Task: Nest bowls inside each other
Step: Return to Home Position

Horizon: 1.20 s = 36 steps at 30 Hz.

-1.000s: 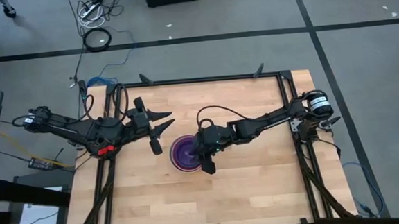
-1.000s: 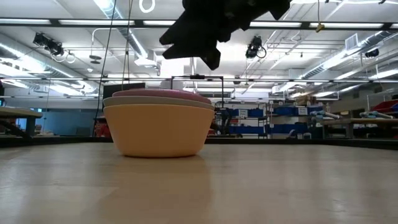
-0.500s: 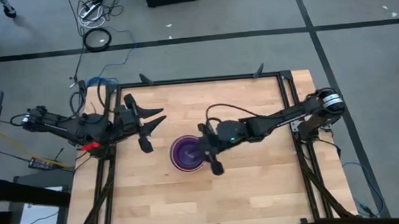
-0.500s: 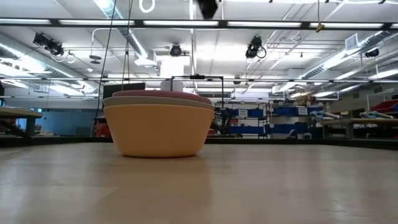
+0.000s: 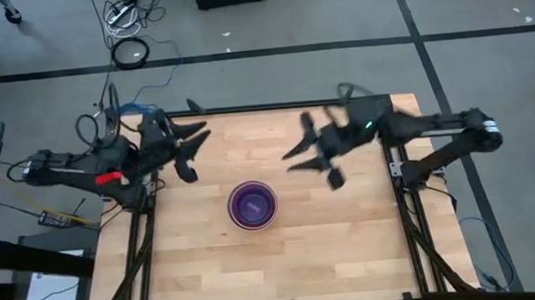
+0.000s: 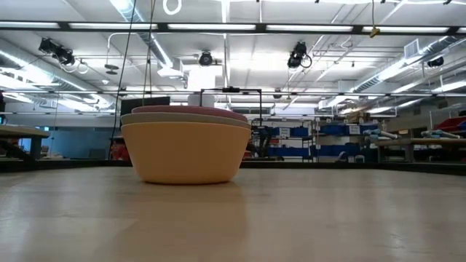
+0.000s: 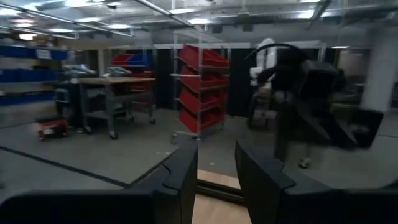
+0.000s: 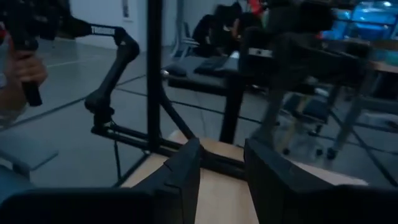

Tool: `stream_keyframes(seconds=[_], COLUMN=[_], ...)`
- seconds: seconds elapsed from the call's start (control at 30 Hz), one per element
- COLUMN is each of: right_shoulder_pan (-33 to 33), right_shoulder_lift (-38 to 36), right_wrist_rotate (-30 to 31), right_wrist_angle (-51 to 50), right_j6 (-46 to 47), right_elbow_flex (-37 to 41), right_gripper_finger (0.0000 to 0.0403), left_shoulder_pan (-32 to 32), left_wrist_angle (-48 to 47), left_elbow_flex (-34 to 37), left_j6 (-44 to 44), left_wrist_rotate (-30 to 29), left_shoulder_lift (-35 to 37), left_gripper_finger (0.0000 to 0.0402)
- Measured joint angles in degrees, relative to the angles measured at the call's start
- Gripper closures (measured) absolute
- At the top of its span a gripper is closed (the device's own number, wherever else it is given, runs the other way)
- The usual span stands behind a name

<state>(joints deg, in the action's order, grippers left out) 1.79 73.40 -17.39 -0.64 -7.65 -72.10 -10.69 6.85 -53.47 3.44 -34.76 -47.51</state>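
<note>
The bowls stand nested in one stack (image 5: pixel 252 205) at the middle of the table, resting on the light orange outer bowl's base (image 6: pixel 186 149). From the side, grey-white and pink rims show above it; from above, the purple bowl (image 5: pixel 252 204) is innermost. My left gripper (image 5: pixel 196 152) hangs high over the table's far left, open with nothing between its fingers (image 7: pixel 216 168). My right gripper (image 5: pixel 298 157) hangs high over the far right half, also open and holding nothing (image 8: pixel 222 165). Both are well clear of the stack and above the low view's picture.
The black frame rail (image 5: pixel 283 105) runs along the table's far edge, with posts at its corners. Bare wood lies all around the stack. A person's hand (image 8: pixel 22 68) shows in the room beyond the table. My right arm (image 7: pixel 305 93) shows blurred in the left wrist view.
My right gripper has risen from just over the stack's right rim, swung toward the far right and rolled, leaving the low view at the top. My left gripper has drawn back toward the far left corner, rising a little. The bowls have stayed put.
</note>
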Motion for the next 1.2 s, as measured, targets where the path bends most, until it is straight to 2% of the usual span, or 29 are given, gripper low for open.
stream_keyframes(seconds=[0.2,0.4,0.57,0.87,1.03,1.2], right_shoulder_pan=[-9.20,-12.47,-11.06,-10.83,-12.14,-13.49], right_shoulder_lift=[-8.91,-16.72,-23.41,-37.04,-45.46,-54.44], right_wrist_rotate=[-5.12,-8.38,-8.44,-8.33,-6.89,-6.43], right_wrist_angle=[-11.28,-18.06,-16.34,-5.06,-2.54,-2.39], right_j6=[-1.71,-2.99,-2.49,2.94,6.07,7.90], right_elbow_flex=[0.04,0.28,5.43,22.64,31.38,36.53], right_gripper_finger=[0.0289,0.0290,0.0289,0.0289,0.0290,0.0289], left_shoulder_pan=[5.91,6.03,5.65,5.65,5.65,5.65], left_wrist_angle=[-8.60,-15.91,-16.07,-10.79,-7.60,-8.05], left_elbow_flex=[0.00,0.75,5.91,18.89,26.11,31.07], left_j6=[-0.52,-2.68,-5.48,-8.81,-9.75,-9.96], left_wrist_rotate=[0.49,0.68,3.90,3.94,3.95,4.12], left_shoulder_lift=[7.34,16.98,23.41,33.25,40.92,47.58], left_gripper_finger=[0.0285,0.0284,0.0284,0.0284,0.0284,0.0284])
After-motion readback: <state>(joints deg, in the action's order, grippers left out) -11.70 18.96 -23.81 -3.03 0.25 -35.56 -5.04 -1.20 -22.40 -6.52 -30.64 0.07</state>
